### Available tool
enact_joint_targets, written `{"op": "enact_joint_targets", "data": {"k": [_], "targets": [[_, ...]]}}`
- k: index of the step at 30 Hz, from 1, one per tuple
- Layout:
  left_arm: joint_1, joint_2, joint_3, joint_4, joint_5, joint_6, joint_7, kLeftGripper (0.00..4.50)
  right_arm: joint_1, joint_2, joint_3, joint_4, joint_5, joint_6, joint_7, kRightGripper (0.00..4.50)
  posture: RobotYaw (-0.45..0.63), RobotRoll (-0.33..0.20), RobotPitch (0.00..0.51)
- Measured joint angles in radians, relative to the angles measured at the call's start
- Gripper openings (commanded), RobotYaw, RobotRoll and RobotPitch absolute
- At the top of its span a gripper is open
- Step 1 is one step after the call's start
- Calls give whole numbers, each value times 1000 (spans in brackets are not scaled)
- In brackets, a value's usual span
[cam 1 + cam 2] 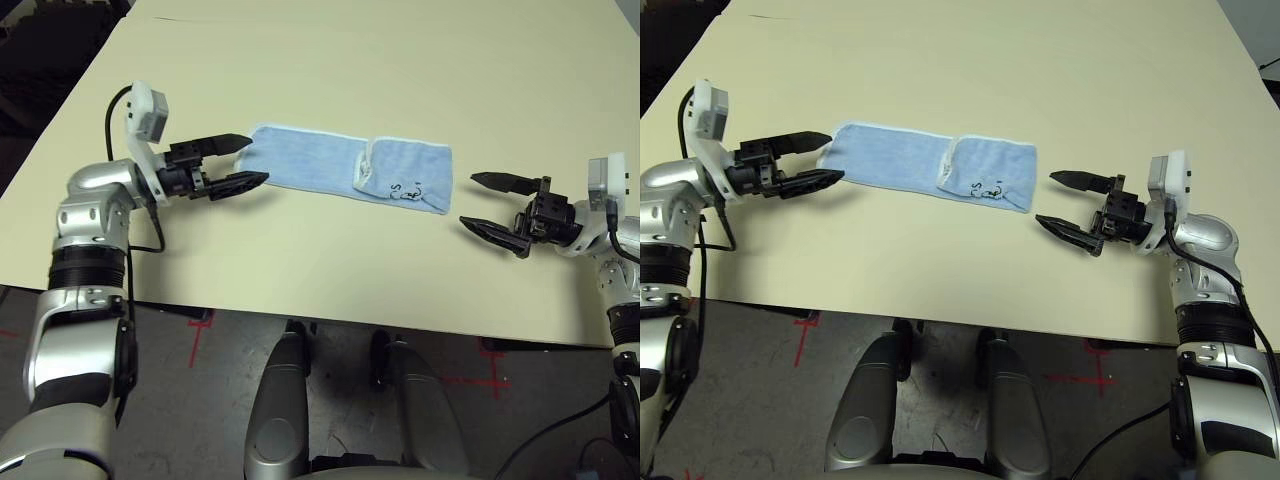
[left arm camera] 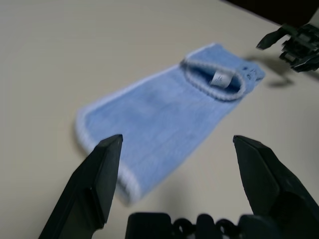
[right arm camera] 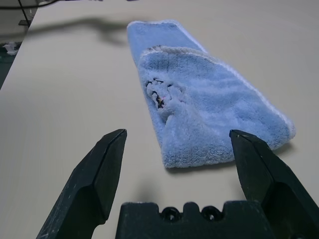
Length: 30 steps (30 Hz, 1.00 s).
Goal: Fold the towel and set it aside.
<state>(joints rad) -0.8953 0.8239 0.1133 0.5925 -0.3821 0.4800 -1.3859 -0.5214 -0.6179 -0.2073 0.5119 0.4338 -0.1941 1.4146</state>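
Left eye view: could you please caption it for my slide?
Open pincers flank a folded light-blue terry towel on a cream table.

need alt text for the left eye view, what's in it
A light-blue towel, folded into a long strip with its right end doubled back, lies flat on a cream table. The left gripper sits at the towel's left end and the right gripper just off its right end, both with jaws open and holding nothing.

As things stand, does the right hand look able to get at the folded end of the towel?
Probably yes. The right hand is open, aimed at the towel from just beside it, with bare table between them.
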Motion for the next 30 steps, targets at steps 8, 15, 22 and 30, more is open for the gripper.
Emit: {"op": "enact_joint_targets", "data": {"k": [8,15,22,30], "targets": [[-5,13,-24,15,-12,499,160,4500,20,0,5,-82,0,37,-25,4472,110,0,284],[-85,-25,28,54,-47,726,286,4500,58,0,10,-172,5,84,-60,4472,102,0,288],[-120,-84,68,87,-77,778,352,4500,60,-4,10,-170,4,88,-69,4472,97,0,288],[-156,-144,87,126,-89,763,406,4500,38,-5,11,-130,3,82,-67,4472,92,0,289]]}}
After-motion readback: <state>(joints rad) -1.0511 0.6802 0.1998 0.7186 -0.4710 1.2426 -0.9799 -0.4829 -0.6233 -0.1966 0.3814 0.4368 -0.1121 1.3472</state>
